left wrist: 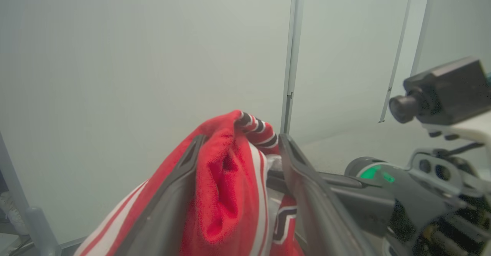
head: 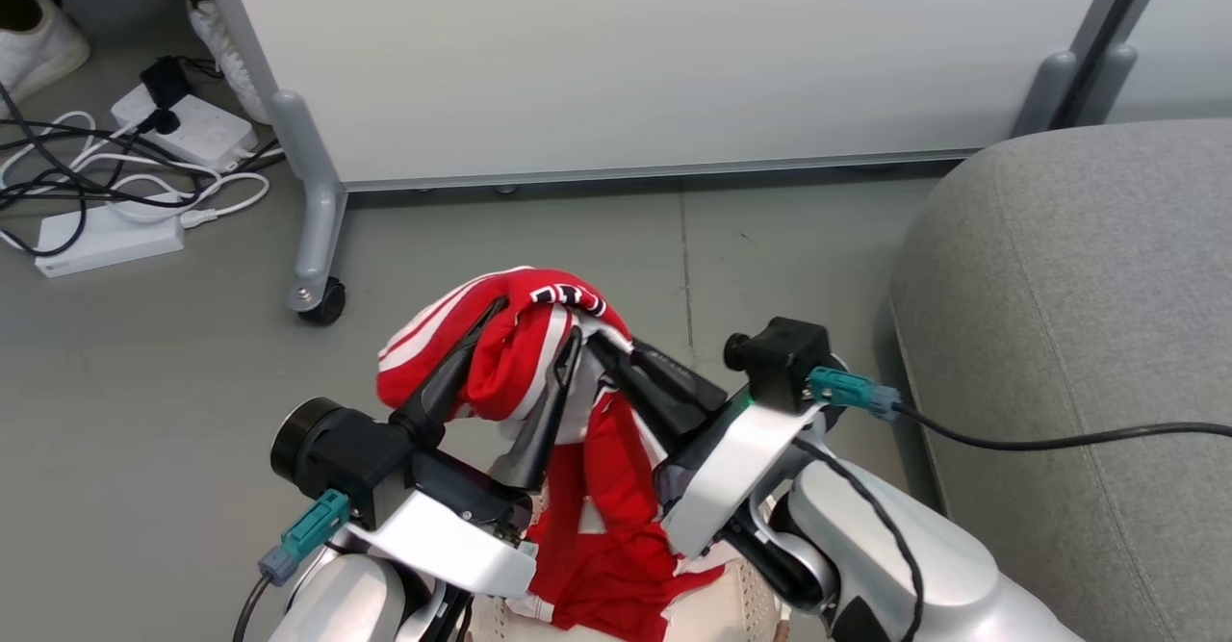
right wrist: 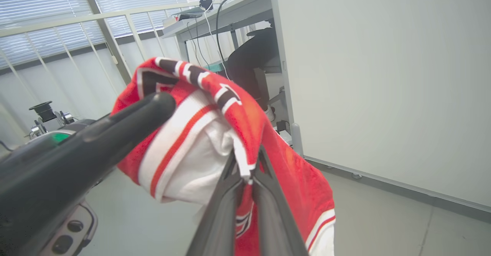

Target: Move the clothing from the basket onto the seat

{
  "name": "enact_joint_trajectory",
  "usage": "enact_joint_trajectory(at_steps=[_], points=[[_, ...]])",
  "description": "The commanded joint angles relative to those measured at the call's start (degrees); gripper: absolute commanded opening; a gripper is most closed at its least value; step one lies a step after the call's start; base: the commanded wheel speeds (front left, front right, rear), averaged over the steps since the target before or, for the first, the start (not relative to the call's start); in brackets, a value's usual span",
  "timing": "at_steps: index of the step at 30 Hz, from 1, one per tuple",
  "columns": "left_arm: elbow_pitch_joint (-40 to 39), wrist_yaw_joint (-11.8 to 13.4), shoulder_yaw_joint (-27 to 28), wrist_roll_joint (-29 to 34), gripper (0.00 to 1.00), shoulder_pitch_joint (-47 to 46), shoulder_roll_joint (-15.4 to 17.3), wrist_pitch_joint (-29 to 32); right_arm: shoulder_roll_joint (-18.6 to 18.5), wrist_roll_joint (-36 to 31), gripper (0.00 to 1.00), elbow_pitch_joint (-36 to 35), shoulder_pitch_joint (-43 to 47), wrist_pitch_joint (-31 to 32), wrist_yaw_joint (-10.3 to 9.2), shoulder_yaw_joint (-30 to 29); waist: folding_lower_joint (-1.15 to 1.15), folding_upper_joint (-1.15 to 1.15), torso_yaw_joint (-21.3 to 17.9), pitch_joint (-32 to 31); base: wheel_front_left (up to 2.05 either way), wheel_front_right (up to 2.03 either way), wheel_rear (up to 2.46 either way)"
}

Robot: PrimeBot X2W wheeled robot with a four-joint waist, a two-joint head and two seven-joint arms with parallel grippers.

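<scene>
The clothing [head: 510,363], a red jersey with white stripes and black-and-white letters, hangs bunched in the air above the basket [head: 743,603], whose cream perforated wall shows at the bottom edge. My right gripper [head: 597,339] is shut on a fold of the clothing [right wrist: 268,141]; in the right wrist view its fingers [right wrist: 230,194] pinch red-and-white cloth. My left gripper [head: 537,320] is open, and the cloth lies draped between its spread fingers [left wrist: 180,179]. The grey seat [head: 1078,353] is to the right, apart from both grippers.
A white partition panel on a grey wheeled leg [head: 318,286] stands behind the grippers. Power strips and tangled cables [head: 144,170] lie on the floor at far left, next to a person's white shoe [head: 34,40]. A black cable [head: 1059,435] crosses the seat.
</scene>
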Motion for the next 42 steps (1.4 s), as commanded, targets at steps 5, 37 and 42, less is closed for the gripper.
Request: enact_joint_trajectory(at_steps=[5,37,42], points=[[-2.1,-0.6,-0.8,0.8,1.0,0.0,1.1,-0.3,-0.3,-4.8,0.0,-3.5,3.0,-0.3,0.12,-7.2,0.0,0.0,-2.2,0.6,0.0,0.0,0.0],[-7.0,-1.6,-9.1,5.2,1.0,1.8,11.6,4.9,-0.3,-21.4,0.0,-8.6,15.0,-0.2,0.12,-32.2,0.0,0.0,-20.8,8.4,0.0,0.0,0.0],[-8.1,-1.5,-9.7,5.2,1.0,1.6,12.5,5.7,-0.3,-21.2,0.0,-10.0,15.6,-0.2,0.11,-33.3,0.0,0.0,-23.8,9.4,0.0,0.0,0.0]])
